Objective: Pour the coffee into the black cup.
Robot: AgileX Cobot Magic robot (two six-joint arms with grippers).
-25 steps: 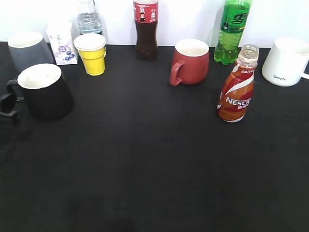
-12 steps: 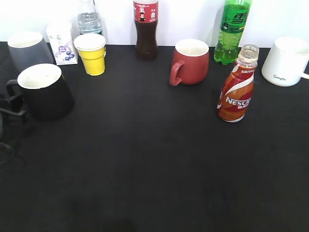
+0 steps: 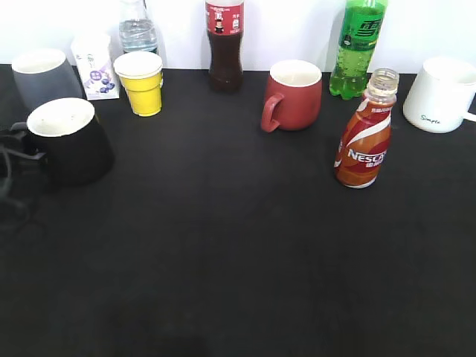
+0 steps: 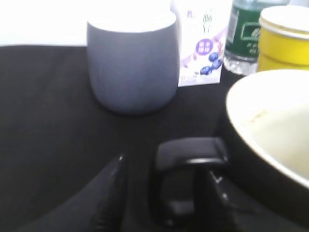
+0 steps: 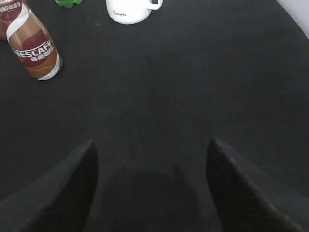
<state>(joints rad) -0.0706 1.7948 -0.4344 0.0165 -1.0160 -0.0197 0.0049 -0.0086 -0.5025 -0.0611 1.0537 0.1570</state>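
The black cup (image 3: 71,141) with a white inside stands at the left of the table, its handle pointing left. My left gripper (image 3: 13,160) is at the left edge, at that handle. In the left wrist view the gripper (image 4: 166,169) is open, with the handle (image 4: 186,152) between its fingers and a gap on the left side; the cup's rim (image 4: 251,92) fills the right. The coffee bottle (image 3: 364,141) stands uncapped at the right, and also shows in the right wrist view (image 5: 34,46). My right gripper (image 5: 152,164) is open and empty, well short of the bottle.
Along the back stand a grey mug (image 3: 43,74), a small carton (image 3: 95,67), a water bottle (image 3: 138,30), a yellow cup (image 3: 141,82), a cola bottle (image 3: 224,44), a red mug (image 3: 294,95), a green bottle (image 3: 358,48) and a white mug (image 3: 442,95).
My left gripper has come in from the left edge and now has its fingers around the black cup's handle. The bottle and cups have not moved.
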